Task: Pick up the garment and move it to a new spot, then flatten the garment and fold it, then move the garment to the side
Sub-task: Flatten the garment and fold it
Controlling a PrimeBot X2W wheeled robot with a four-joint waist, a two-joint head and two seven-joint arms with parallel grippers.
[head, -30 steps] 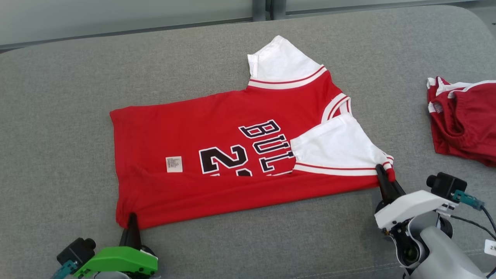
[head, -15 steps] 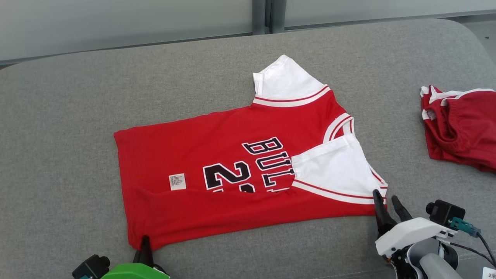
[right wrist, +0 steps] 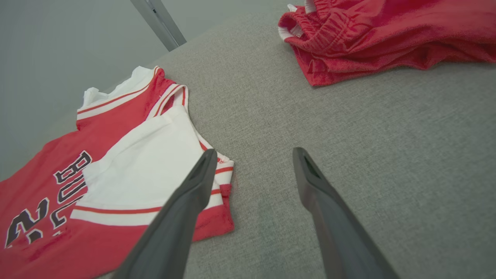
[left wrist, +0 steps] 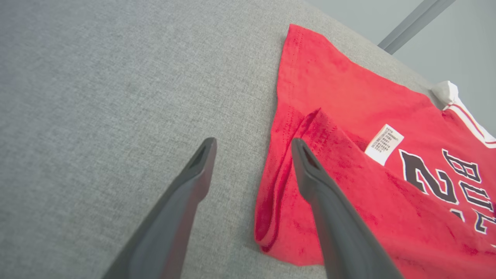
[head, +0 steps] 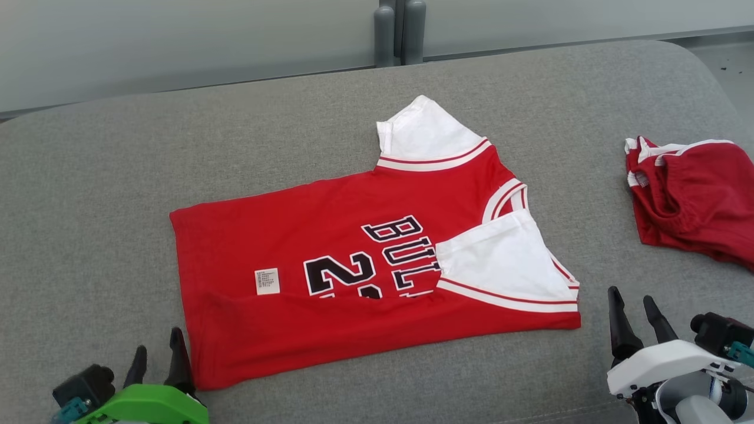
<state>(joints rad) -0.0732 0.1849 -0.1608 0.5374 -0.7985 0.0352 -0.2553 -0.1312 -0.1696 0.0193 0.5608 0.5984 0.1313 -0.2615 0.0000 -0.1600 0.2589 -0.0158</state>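
Both tools have let go of the jersey's near corners and drawn back. The left tool [head: 158, 341] and right tool [head: 630, 293] now gape wide, empty. The jersey [head: 353, 235] lies mid-bench [head: 118, 176] with its near edge folded over. The left wrist view shows the doubled hem there. Red shorts [head: 695, 200] sit well apart at right.

The left gripper [head: 158, 340] is green-shelled, the right gripper [head: 630, 294] white; both have tapered dark fingers [head: 617, 324], black cameras [head: 716, 333] and teal plugs [head: 739, 352].

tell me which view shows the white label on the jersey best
The left wrist view: the white label is close and large, its printed lines visible, on the jersey beside the fold. The head view has it small. The right wrist view looks at the jersey's sleeve end.
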